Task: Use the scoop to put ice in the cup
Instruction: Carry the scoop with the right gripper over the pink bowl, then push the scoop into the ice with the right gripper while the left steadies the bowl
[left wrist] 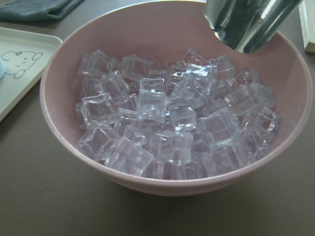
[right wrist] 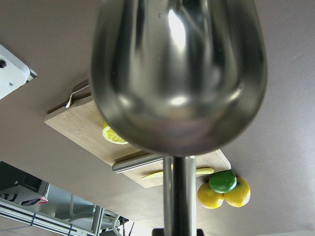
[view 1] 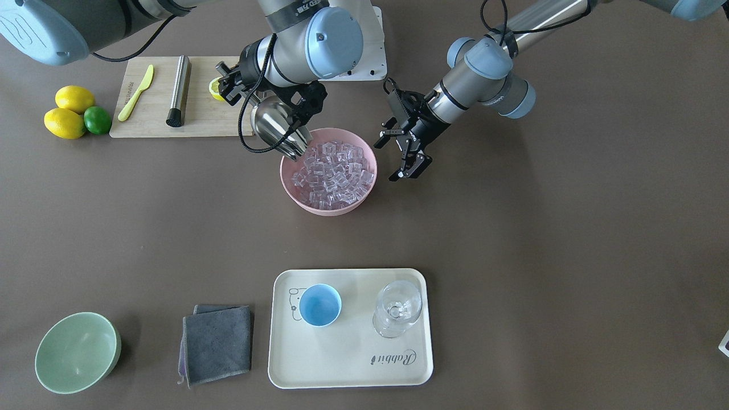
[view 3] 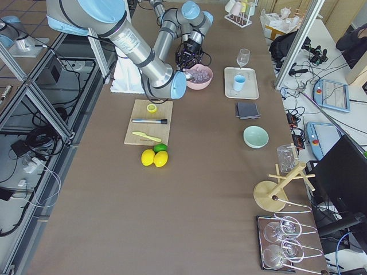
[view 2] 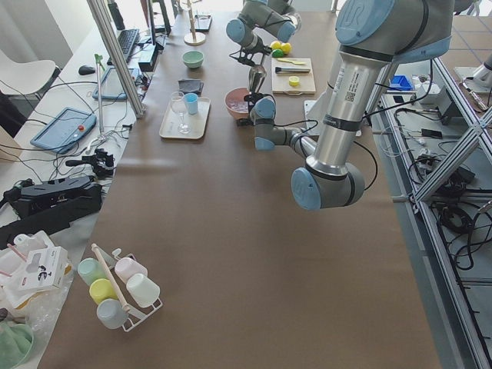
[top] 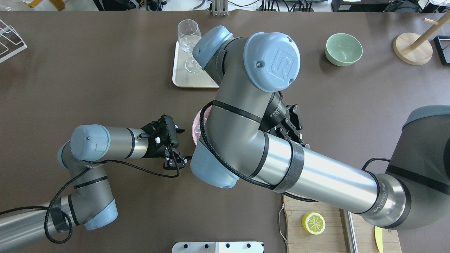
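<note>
**Scoop parked at the bowl's rim, ice still all in the bowl**

I'm using the pink bowl [view 1: 327, 209] as my reference. It's heaped with the ice [view 1: 333, 173], clear cubes piled close to the rim, and none of it is outside the bowl.

The right gripper [view 1: 233, 85] is clamped on the handle of the scoop [view 1: 276, 128]. The trough tilts mouth-down over the bowl's edge on the robot's right. From the left wrist cam its lip hangs just above the cubes at that side. I can't tell if it touches the rim.

The left gripper [view 1: 388, 160] sits just beside the bowl on the opposite side, fingers spread, holding nothing.

The cup [view 1: 320, 305] is well away from the bowl toward the operators' side, upright on a cream tray [view 1: 342, 364]. A clear stemmed glass [view 1: 397, 310] shares that tray, near the cup.

Other stuff around the bowl:
- A grey cloth [view 1: 217, 344] and a green bowl [view 1: 77, 353] sit beyond the tray, further to the robot's right.
- A wooden cutting board [view 1: 154, 122] lies on the scoop side of the bowl, carrying a yellow knife [view 1: 135, 94], a steel cylinder [view 1: 179, 91] and a half lemon [top: 313, 223].
- Two lemons [view 1: 65, 122] and a lime [view 1: 97, 120] sit just past the board.

One annoyance: in the overhead view the right arm's elbow covers nearly the whole bowl and the cup.
</note>
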Action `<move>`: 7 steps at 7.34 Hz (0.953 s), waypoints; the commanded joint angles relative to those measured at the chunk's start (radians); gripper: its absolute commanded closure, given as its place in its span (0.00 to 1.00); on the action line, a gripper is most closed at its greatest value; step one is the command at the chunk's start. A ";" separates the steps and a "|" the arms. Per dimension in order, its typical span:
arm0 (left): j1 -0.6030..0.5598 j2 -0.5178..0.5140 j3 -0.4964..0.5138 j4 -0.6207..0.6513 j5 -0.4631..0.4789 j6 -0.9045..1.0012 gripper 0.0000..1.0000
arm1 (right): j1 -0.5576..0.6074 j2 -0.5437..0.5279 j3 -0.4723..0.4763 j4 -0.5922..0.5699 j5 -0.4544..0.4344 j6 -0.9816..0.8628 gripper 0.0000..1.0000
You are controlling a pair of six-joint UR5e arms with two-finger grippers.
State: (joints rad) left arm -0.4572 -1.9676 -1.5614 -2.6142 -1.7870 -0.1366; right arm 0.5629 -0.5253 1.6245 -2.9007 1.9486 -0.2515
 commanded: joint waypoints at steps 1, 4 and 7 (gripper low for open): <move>0.000 0.021 -0.008 -0.012 0.001 0.000 0.02 | -0.012 0.014 -0.029 0.003 -0.008 0.020 1.00; 0.000 0.024 -0.011 -0.015 0.001 0.000 0.02 | -0.024 0.031 -0.087 0.020 -0.005 0.037 1.00; 0.000 0.016 -0.008 -0.012 0.001 0.000 0.02 | -0.032 0.037 -0.136 0.092 -0.005 0.070 1.00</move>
State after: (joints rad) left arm -0.4573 -1.9462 -1.5714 -2.6277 -1.7855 -0.1365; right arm 0.5353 -0.4938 1.5125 -2.8393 1.9423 -0.1979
